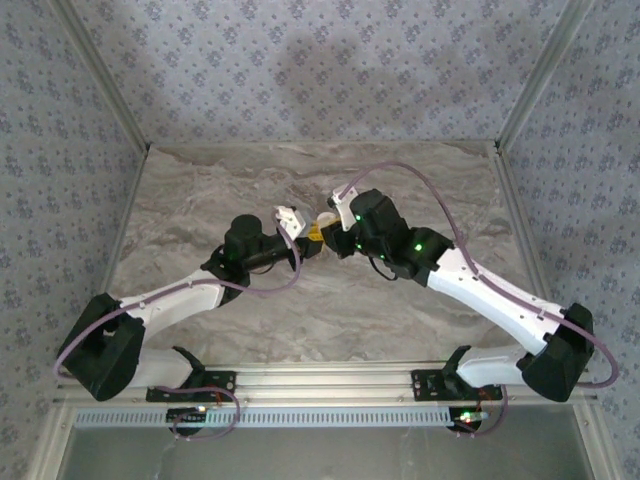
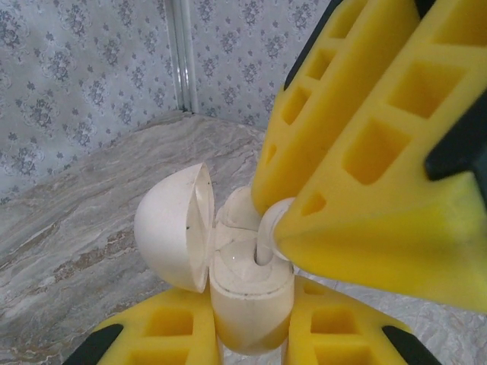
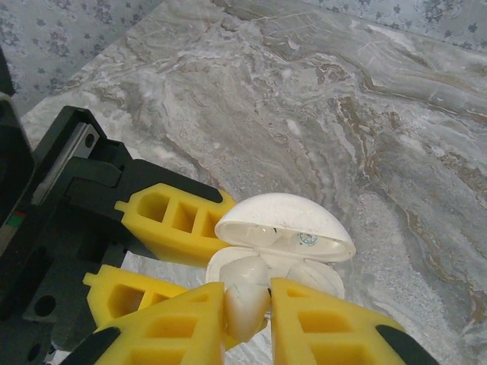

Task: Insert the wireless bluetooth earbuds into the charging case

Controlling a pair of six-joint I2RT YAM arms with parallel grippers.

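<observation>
Cream case (image 2: 247, 293) clamped in left pincer (image 2: 251, 338), right pincer (image 3: 247, 295) pinching a half-hidden earbud (image 3: 245, 312).

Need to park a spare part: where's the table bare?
Bare table along the back wall, in both far corners, and inside the left arm, right arm and near rail. Crowded middle: left pincer holds the case, right pincer an earbud at it.

Soft, even, bright light fills every view, with no hard glare. From above, a blurred grey shadow lies on the back wall (image 1: 330, 50), and fainter ones lie under the arms (image 1: 480, 290) on the table (image 1: 200, 190). Up close, the lid of the charging case (image 2: 171, 228) looks slightly washed out.
</observation>
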